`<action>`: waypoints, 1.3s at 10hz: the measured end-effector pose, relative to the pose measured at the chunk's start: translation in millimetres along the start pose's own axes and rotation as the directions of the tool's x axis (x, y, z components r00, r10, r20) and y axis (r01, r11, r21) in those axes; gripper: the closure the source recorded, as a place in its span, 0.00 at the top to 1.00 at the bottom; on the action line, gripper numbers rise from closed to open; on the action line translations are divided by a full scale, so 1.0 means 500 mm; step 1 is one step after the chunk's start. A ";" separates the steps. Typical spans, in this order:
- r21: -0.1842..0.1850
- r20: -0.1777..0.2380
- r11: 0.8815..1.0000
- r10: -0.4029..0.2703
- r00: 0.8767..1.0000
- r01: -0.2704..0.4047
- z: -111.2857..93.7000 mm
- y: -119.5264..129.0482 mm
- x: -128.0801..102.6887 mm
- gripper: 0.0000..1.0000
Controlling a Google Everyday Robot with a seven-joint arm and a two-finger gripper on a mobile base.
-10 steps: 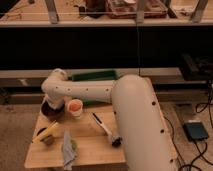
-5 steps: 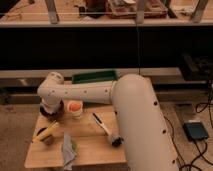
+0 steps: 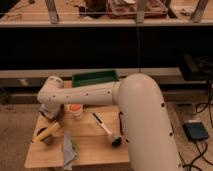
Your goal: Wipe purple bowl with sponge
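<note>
Now the gripper [image 3: 46,116] has shifted a little at the same height above the counter [image 3: 95,147]; open or closed, I cannot tell. Just in front of it the sponge [image 3: 47,131] lies unmoved, seemingly over the purple bowl [image 3: 50,141], so wiping has not started.

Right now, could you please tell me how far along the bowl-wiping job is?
Done: the gripper is at the back-left corner of the table, over a dark shape that looks like the purple bowl. In hand: nothing I can see; a yellow item, possibly the sponge, lies nearer the front edge, apart from the gripper. Left: apparently the wiping itself.
</note>
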 end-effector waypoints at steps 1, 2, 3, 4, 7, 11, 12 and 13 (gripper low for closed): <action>-0.014 -0.002 1.000 0.017 1.000 -0.017 -0.013 0.012 -0.018 0.03; -0.034 -0.006 0.999 0.038 0.999 -0.039 -0.032 0.033 -0.036 0.03; -0.046 -0.007 0.998 0.050 0.999 -0.051 -0.041 0.045 -0.042 0.03; -0.056 -0.005 0.997 0.061 0.998 -0.062 -0.044 0.053 -0.043 0.03; -0.073 0.006 0.994 0.088 0.996 -0.087 -0.034 0.093 -0.031 0.03; -0.057 -0.003 0.996 0.066 0.998 -0.066 -0.004 0.102 0.042 0.03; -0.043 -0.005 0.998 0.040 0.999 -0.040 0.002 0.076 0.063 0.03; -0.035 -0.004 0.999 0.014 1.000 -0.014 0.004 0.056 0.076 0.03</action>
